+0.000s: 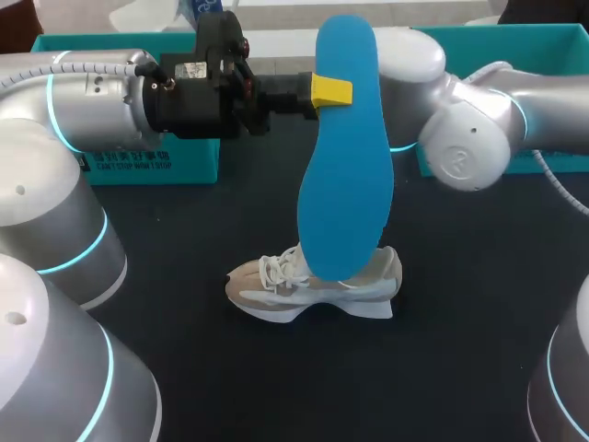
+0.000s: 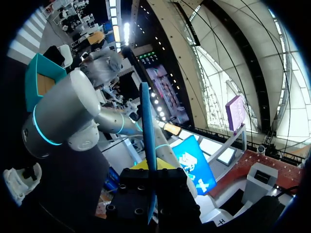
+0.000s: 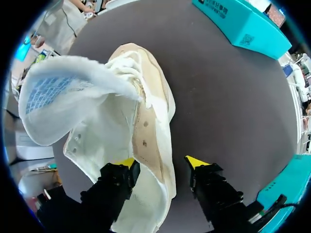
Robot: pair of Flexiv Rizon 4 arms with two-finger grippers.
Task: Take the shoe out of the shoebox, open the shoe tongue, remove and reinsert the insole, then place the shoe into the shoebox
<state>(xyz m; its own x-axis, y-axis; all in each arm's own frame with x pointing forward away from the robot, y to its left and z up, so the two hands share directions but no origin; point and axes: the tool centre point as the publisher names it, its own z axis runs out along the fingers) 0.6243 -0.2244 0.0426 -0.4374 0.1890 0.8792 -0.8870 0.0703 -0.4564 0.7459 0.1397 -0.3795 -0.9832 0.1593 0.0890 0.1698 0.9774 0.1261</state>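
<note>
Insole upright in left jaws

insole raised over shoe, shoe on table, shoebox behind at left

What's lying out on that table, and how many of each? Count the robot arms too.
Shoe: 1
Blue insole: 1
Teal box pieces: 2, left piece and right piece
Robot arms: 2, left arm and right arm
Total: 6
</note>
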